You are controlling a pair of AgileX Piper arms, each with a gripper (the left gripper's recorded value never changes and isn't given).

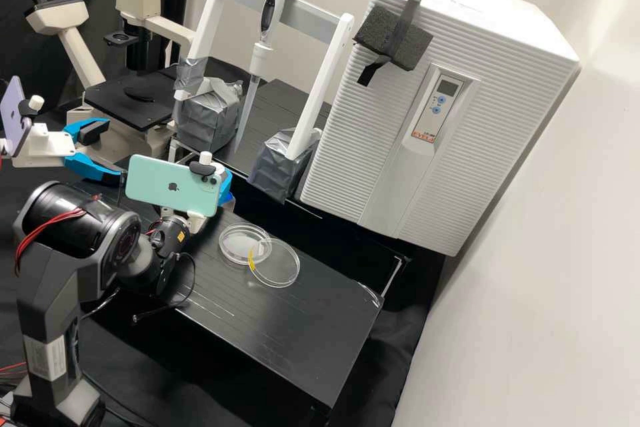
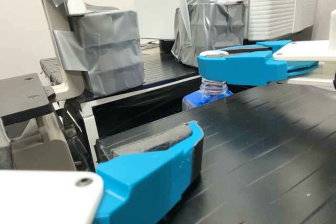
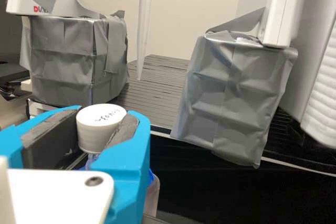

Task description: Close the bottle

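Note:
A clear bottle of blue liquid (image 2: 206,98) stands at the bench's rear edge, its bare threaded neck (image 2: 212,85) showing. Directly over the neck, my right gripper (image 2: 252,66) is shut on a white cap (image 3: 100,121); the cap's top (image 2: 214,53) shows between the blue fingers. Part of the bottle's shoulder (image 3: 151,195) shows under that gripper (image 3: 102,129). In the high view the right gripper (image 1: 225,188) sits behind a mint-green phone (image 1: 173,183). My left gripper (image 1: 100,147) hangs open to the left, apart from the bottle, with one finger (image 2: 152,177) low over the bench.
Two clear petri dishes (image 1: 245,243) (image 1: 275,263) lie mid-bench. A pipette (image 1: 257,80) hangs on a white stand with grey taped feet (image 1: 207,110) (image 1: 280,163). A large white machine (image 1: 433,100) stands to the right and a microscope (image 1: 100,47) at the back left.

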